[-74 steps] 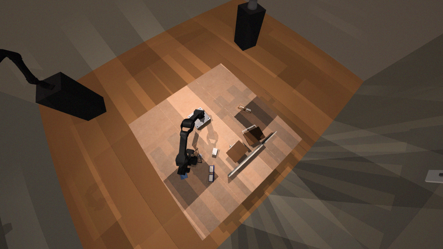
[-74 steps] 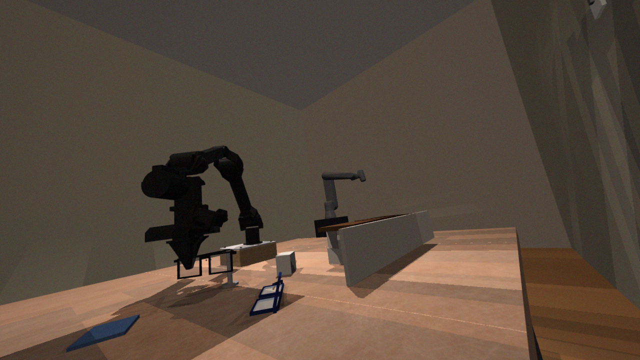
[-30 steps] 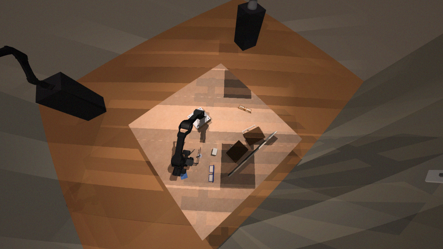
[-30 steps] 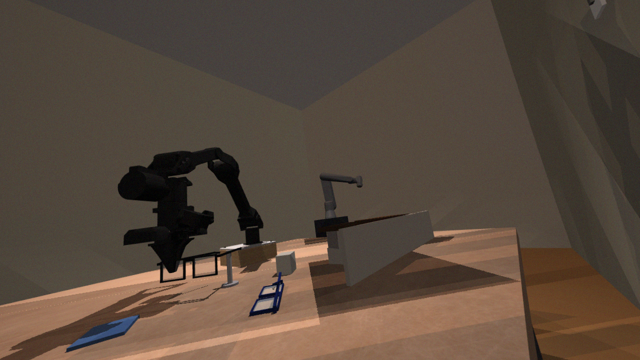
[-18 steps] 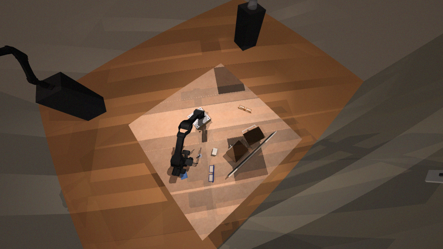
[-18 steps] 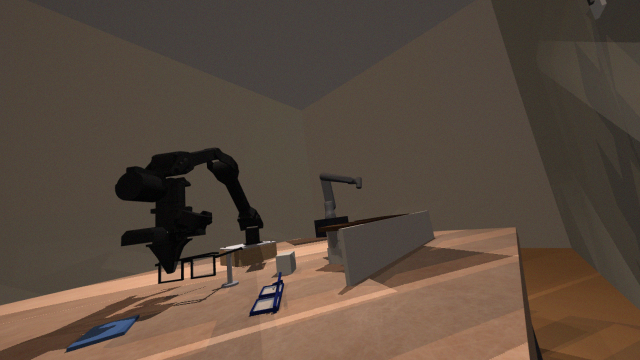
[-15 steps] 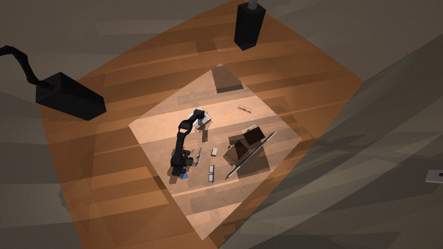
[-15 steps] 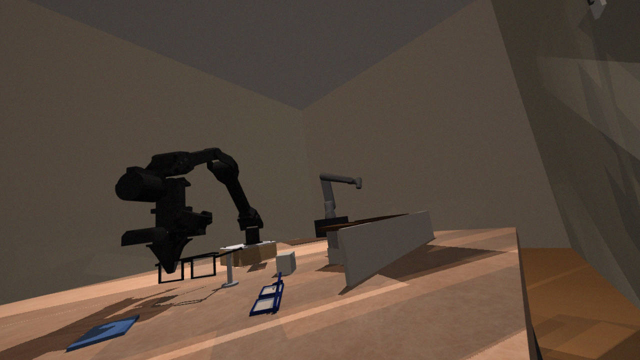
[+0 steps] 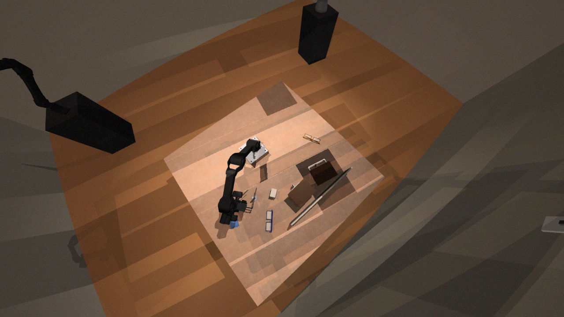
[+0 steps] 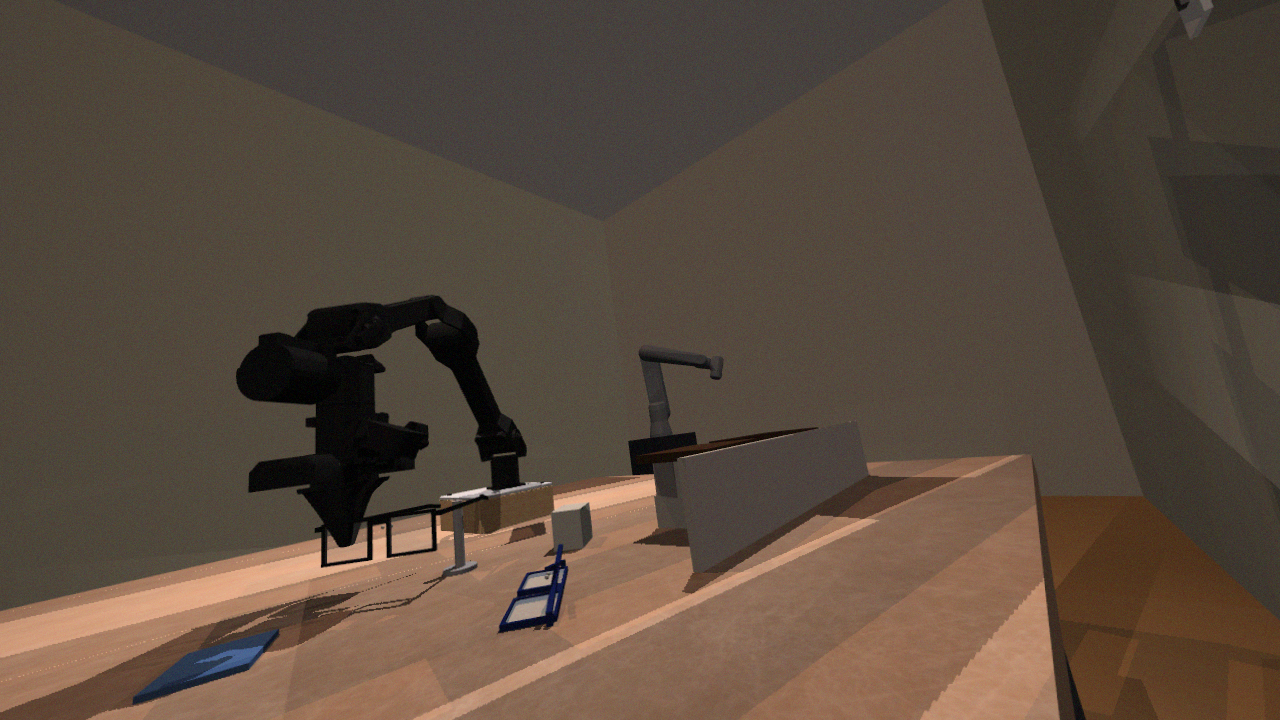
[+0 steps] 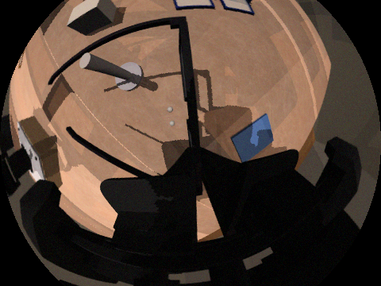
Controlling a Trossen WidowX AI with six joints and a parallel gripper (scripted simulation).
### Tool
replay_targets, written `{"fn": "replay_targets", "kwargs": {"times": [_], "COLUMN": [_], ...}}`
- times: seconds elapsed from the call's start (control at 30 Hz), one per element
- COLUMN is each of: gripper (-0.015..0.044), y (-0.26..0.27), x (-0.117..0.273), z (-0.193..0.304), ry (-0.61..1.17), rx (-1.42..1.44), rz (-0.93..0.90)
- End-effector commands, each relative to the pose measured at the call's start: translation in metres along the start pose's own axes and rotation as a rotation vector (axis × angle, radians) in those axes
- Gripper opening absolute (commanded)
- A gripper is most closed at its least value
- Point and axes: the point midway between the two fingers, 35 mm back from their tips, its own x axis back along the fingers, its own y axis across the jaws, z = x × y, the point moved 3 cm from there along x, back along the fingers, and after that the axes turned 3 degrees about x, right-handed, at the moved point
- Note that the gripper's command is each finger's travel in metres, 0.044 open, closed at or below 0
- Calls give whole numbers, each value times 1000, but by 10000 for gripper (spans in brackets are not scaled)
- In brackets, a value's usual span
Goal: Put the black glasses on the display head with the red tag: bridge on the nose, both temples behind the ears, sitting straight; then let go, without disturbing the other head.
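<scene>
My gripper points down, shut on the black glasses at their front frame. They hang above the table with lenses down and both temples open. In the wrist view a thin grey post on a round foot shows between the temples; whether it touches them I cannot tell. Two brown boards stand high in front of the white panel. I cannot make out the heads or the red tag; the boards may hide them.
Blue glasses and a white block lie between the gripper and the panel. A blue pad lies beside the gripper. Brown glasses lie beyond the boards, far from the gripper.
</scene>
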Motion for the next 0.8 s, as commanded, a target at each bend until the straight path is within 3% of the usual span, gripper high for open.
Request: {"fn": "replay_targets", "kwargs": {"times": [0.0,0.43,0.77], "gripper": [0,0,0], "y": [0,-1,5], "x": [0,56,60], "z": [-4,-7,-12], "ry": [-2,-2,-2], "rx": [-4,-4,-119], "rz": [-2,-2,-2]}}
